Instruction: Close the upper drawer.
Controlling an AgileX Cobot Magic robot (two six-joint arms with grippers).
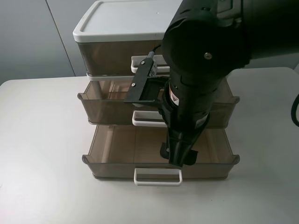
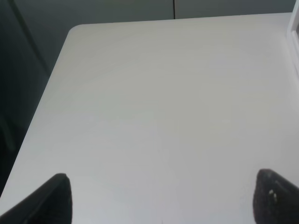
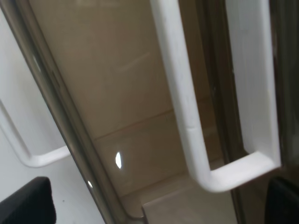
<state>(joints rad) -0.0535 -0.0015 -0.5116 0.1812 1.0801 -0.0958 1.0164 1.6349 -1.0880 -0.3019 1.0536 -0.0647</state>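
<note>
The upper drawer (image 1: 107,108) is the middle of three smoky-brown drawers and stands partly pulled out, with its white loop handle (image 1: 145,122) at the front. My right gripper (image 1: 180,157) hangs just in front of that drawer front, right of the handle, above the open lowest drawer (image 1: 117,161). In the right wrist view the handle (image 3: 187,116) is close up, and the gripper (image 3: 156,207) has its fingertips (image 3: 28,203) far apart, open and empty. My left gripper (image 2: 161,200) is open over bare table and is hidden in the exterior view.
The top drawer (image 1: 107,56) under the white lid (image 1: 126,21) is shut. The lowest drawer is pulled out furthest, and its handle (image 1: 158,176) is near the table's front. The white table (image 1: 42,154) surrounds the unit.
</note>
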